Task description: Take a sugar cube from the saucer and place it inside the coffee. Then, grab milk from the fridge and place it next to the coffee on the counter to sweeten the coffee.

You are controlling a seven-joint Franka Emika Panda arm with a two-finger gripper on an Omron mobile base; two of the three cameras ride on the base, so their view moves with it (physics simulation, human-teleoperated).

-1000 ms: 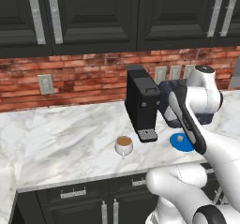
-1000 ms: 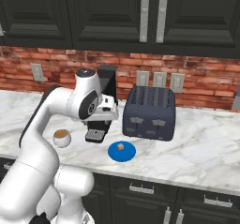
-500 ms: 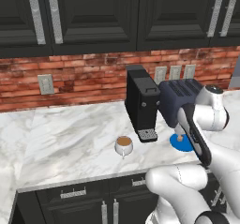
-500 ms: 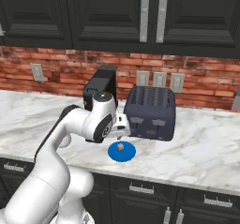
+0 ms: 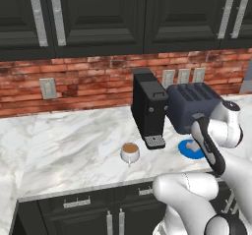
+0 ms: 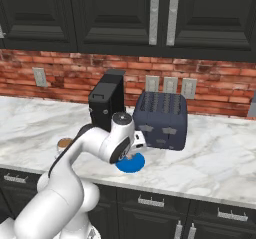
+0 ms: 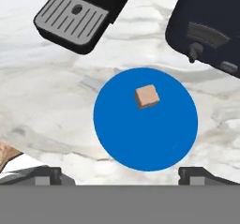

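Note:
The bright blue saucer point(image 7: 145, 124) lies on the marble counter point(image 5: 74, 140), with the tan sugar cube point(image 7: 147, 96) resting slightly above its middle in the hand view. My gripper point(image 7: 121, 176) hangs open above the saucer; its two dark fingertips point(image 7: 47, 175) stand wide apart near the disc's near rim, nothing between them. The coffee point(image 5: 130, 152), a white cup of brown liquid, stands left of the saucer point(image 5: 188, 148). My arm covers part of the saucer point(image 6: 131, 164) and of the cup point(image 6: 64, 143). The milk and the fridge are out of view.
A black coffee machine point(image 5: 149, 108) stands behind the cup, its grey drip tray point(image 7: 72, 16) close to the saucer. A dark toaster point(image 6: 161, 120) sits right of it, just behind the saucer. Brick wall and black upper cabinets rise behind; black cabinets with silver handles run below.
My arm has swung to the right, from in front of the coffee machine to above the saucer. The gripper stayed open. Cup, saucer and cube have not moved.

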